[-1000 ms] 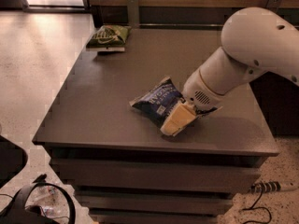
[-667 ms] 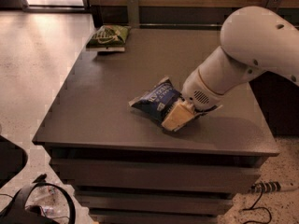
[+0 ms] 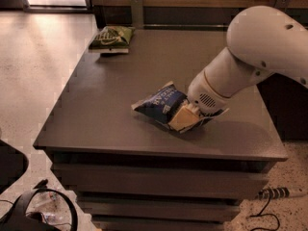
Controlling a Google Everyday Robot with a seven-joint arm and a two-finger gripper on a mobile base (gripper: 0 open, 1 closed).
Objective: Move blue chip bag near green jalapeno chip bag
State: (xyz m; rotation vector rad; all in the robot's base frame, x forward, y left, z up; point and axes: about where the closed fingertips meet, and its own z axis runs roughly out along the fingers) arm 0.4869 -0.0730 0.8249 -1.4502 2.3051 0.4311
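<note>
As gripper fingers (image 3: 182, 119) pinch its middle, crinkled blue chip bag (image 3: 158, 103) shows white lettering

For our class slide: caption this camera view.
Gripper at blue chip bag near front of table; green jalapeno chip bag at far-left corner.

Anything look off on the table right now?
Nothing spilled or damaged. The blue chip bag lies crumpled and askew mid-table, the gripper at its middle. The green jalapeno chip bag lies flat at the table's far left corner, close to the edge.
</note>
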